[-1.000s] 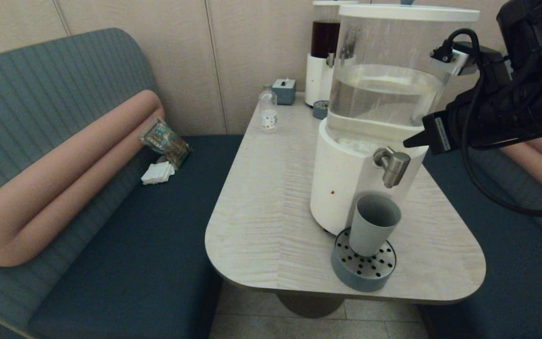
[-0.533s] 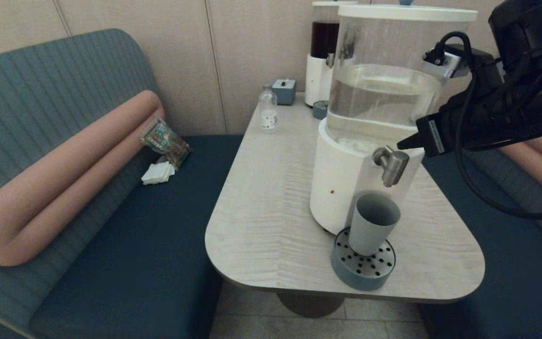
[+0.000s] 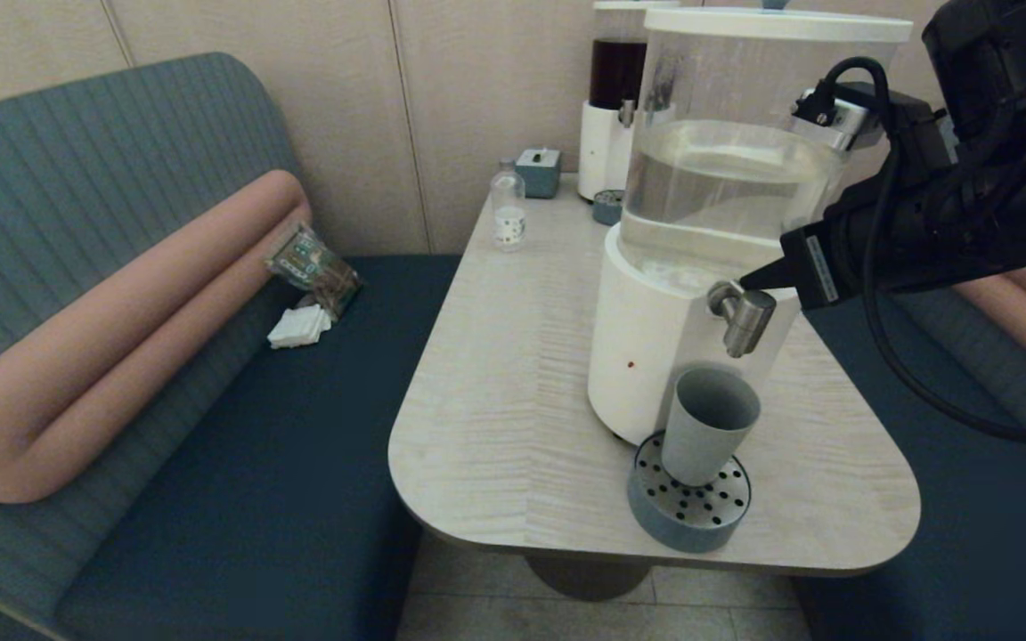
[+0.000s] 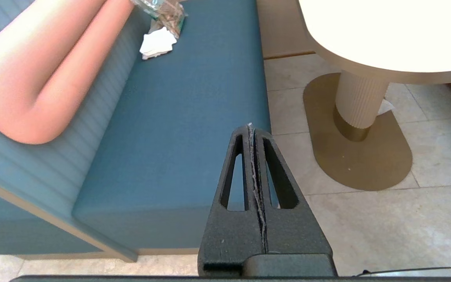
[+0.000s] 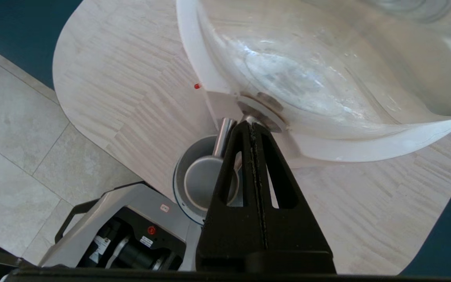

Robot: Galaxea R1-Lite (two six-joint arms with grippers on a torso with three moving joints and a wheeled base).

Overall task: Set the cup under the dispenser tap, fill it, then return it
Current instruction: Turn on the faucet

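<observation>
Right gripper clenched empty, tip at the dispenser tap – cup beneath; no writing legible

Beige panelled wall behind a teal bench — pale tiled floor below.

Pale wood-grain tabletop, matt, with fine ripples in the laminate. Small grey-blue tapered cup, matt and smooth, like plastic. Short brushed-steel dispenser tap, satin sheen. Big dispenser: smooth white round base, clear glossy tank. Round grey-blue drip tray, perforated metal top, dull shine. Black right claw, matt moulded plastic with a rough seam between the fingers. Black left claw, same matt plastic. Blue bench seat, ribbed cloth on the backrest; pink bolster, smooth matt covering.
</observation>
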